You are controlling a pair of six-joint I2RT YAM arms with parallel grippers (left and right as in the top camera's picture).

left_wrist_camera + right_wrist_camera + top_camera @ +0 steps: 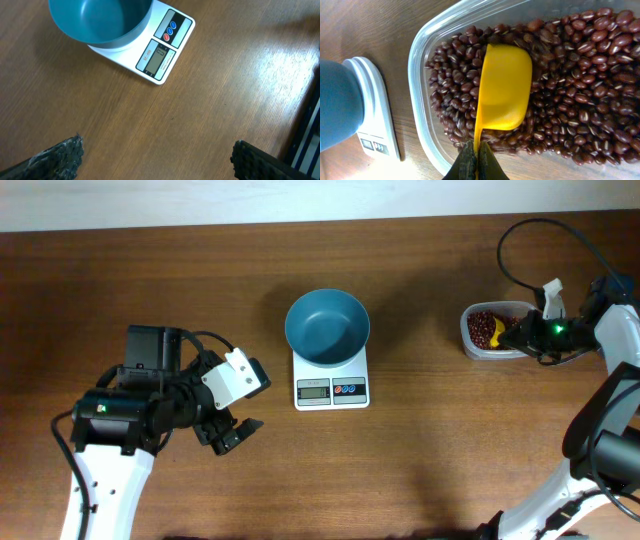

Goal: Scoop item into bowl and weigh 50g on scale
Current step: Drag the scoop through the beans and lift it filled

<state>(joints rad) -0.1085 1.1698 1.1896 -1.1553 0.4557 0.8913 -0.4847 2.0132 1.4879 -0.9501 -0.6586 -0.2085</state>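
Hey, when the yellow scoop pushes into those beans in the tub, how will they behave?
The beans are small, loose and rounded, so they'll probably flow around the scoop rather than resist as a block. Their glossy skins suggest they'd roll and scatter if tipped out fast. Piled against the tub wall, some may ride up it.

The table (pixel 450 460) is brown wood, its grain running left to right, with a soft sheen where the light falls on it. Two things lie directly on it. The white scale (pixel 332 390) sits near the middle, its display and buttons turned toward the near edge. The clear tub (pixel 468 345) sits well apart from it, off to the right and slightly farther back.
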